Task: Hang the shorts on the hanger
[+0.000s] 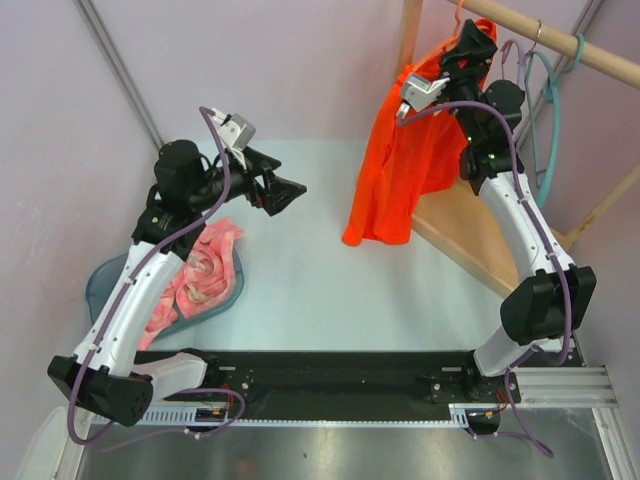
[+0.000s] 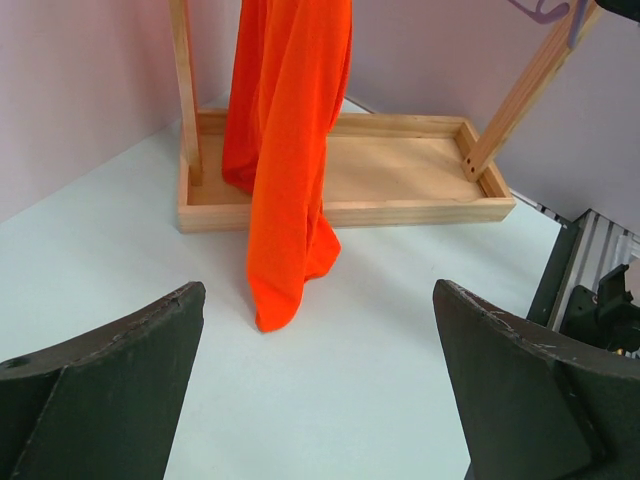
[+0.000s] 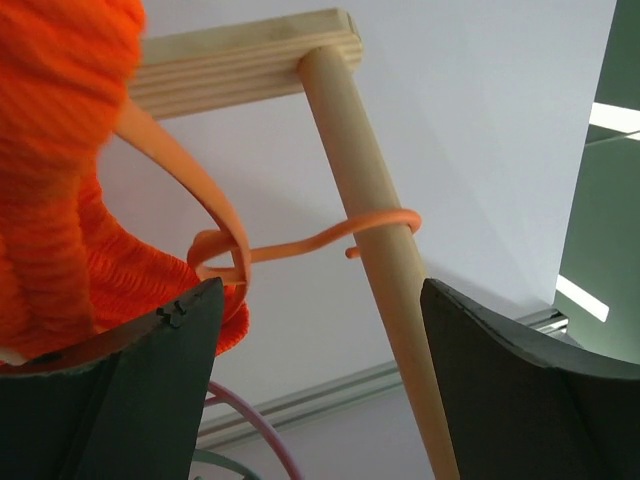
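Hooking the rail (image 3: pixel 372 215), the hanger (image 3: pixel 290 247) sits just ahead of the right claw (image 3: pixel 322 300), jaws apart and empty; shorts (image 1: pixel 395 175) hang lengthwise below. Left claw (image 2: pixel 320 295), wide, is well apart.

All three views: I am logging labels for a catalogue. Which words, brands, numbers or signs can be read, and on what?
None can be read. The shorts, the hanger, the wooden rack and the pink garment show no print; the arms show nothing legible.
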`<action>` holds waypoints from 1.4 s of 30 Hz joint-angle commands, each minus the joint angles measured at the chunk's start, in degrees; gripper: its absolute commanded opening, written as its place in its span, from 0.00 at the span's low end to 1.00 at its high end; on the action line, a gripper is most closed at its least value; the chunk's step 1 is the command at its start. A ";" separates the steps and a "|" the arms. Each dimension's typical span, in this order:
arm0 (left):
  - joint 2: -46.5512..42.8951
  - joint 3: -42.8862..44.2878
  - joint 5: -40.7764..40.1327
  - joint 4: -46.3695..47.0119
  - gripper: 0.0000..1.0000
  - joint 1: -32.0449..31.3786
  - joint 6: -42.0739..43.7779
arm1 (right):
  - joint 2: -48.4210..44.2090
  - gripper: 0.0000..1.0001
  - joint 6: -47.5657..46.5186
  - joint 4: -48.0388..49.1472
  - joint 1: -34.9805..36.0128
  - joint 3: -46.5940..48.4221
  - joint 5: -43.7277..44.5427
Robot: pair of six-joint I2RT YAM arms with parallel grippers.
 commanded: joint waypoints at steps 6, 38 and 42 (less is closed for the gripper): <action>-0.38 -0.73 2.32 2.70 1.00 0.86 -0.72 | -2.11 0.86 9.07 8.76 -3.25 0.83 -6.45; -0.19 1.75 -8.56 -39.05 1.00 15.63 17.82 | -46.75 1.00 68.30 -55.30 14.86 -24.48 -10.15; -9.42 -5.64 -13.66 -40.19 1.00 15.63 20.19 | -52.82 1.00 68.58 -58.91 14.86 -31.86 -7.87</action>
